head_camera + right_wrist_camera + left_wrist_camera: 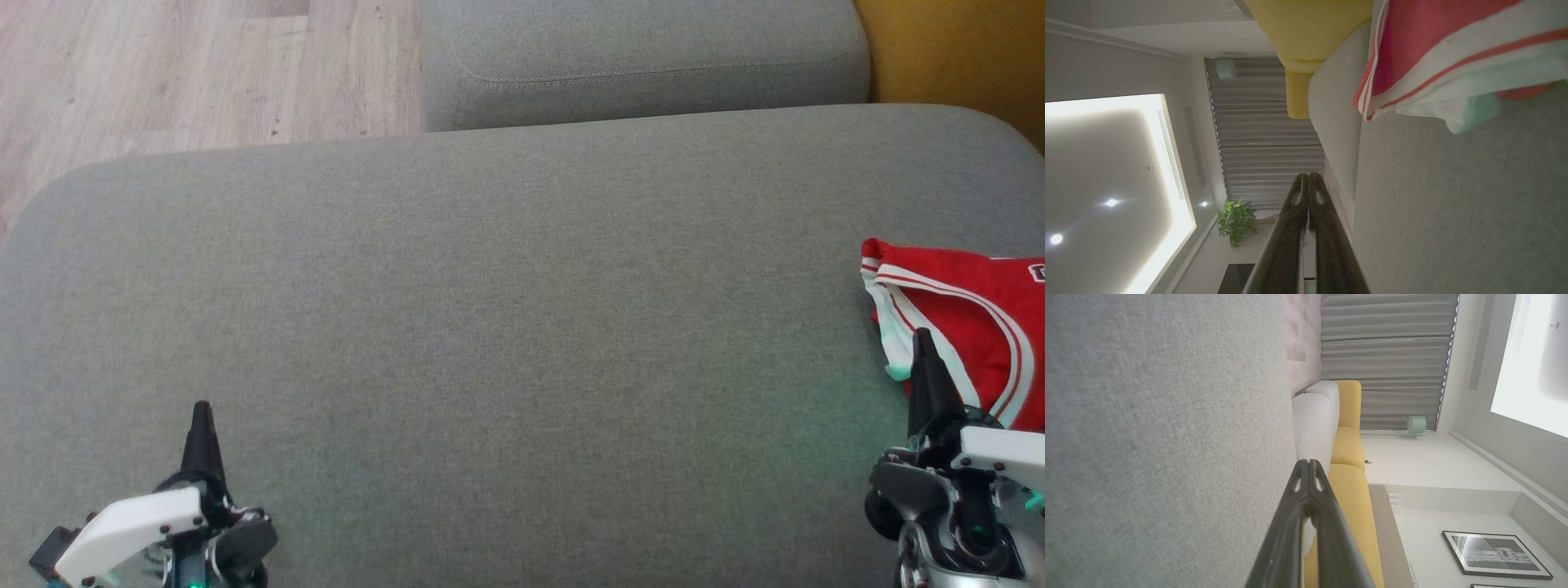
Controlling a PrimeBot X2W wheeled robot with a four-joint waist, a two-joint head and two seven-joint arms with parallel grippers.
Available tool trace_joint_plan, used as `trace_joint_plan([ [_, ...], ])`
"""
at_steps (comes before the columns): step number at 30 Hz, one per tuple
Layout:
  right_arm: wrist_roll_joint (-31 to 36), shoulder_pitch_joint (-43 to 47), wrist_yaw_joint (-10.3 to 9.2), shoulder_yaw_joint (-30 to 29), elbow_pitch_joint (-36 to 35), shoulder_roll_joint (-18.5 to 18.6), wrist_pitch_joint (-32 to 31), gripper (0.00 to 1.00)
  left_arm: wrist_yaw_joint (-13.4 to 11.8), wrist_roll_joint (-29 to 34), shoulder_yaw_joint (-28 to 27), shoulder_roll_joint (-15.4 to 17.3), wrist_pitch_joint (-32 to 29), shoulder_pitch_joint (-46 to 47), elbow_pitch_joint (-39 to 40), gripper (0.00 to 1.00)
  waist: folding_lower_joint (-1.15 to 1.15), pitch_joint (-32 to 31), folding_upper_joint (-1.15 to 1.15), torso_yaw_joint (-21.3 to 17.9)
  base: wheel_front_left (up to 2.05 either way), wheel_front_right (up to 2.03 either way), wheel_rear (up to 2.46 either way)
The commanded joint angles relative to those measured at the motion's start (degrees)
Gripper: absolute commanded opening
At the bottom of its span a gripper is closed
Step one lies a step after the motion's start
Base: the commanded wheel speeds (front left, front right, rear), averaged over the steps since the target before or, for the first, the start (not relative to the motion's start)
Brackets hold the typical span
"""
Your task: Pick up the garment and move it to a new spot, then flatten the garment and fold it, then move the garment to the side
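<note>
**Red garment (967, 314), far right**

The garment lies folded on the grey cushion (490, 327), bright red with white panels edged in thin stripes, its right side running off the head view's edge.

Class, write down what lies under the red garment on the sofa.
The red garment lies on the grey sofa cushion. The cushion beneath it is covered, so anything else under it cannot be seen; the garment runs past the head view's right edge.
</note>
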State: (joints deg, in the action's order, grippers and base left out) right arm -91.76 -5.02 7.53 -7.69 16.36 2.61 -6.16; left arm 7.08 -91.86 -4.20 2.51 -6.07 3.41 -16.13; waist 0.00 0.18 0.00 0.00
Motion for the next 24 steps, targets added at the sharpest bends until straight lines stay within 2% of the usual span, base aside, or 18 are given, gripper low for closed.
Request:
trace_joint_plan([
  [1, -0.4, -1.2, -0.04, 1.2, -2.3, 0.3, -0.3, 0.00, 0.4, -0.3, -2.3, 0.4, -0.4, 2.8, 2.1, 0.00, 0.00, 0.0, 0.00, 0.0, 0.00, 0.00, 0.00],
  [24, -0.4, -1.2, -0.04, 1.2, -2.3, 0.3, -0.3, 0.00, 0.4, -0.3, -2.3, 0.4, -0.4, 2.8, 2.1, 0.00, 0.00, 0.0, 0.00, 0.0, 0.00, 0.00, 0.00],
])
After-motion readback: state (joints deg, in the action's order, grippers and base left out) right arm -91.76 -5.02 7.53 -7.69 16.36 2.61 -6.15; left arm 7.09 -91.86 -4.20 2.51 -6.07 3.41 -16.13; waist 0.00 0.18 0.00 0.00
